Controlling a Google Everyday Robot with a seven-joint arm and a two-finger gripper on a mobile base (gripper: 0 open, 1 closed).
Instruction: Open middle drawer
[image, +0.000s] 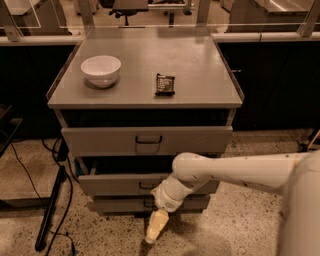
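Note:
The middle drawer (115, 184) is a low grey front with a small dark centre handle (146, 186). It stands a little way out of the cabinet, with a dark gap above it. My gripper (154, 231) hangs pointing down in front of the bottom drawer (120, 205), below and slightly right of the middle drawer's handle and apart from it. Its cream fingers are open and hold nothing. My white arm (235, 172) reaches in from the right and covers the right part of the middle drawer's front.
The taller top drawer (100, 141) also sits slightly out under the cabinet top (200, 65), which carries a white bowl (101, 70) and a dark wrapped snack (165, 84). Black cables and a stand leg (52, 210) lie on the speckled floor at left.

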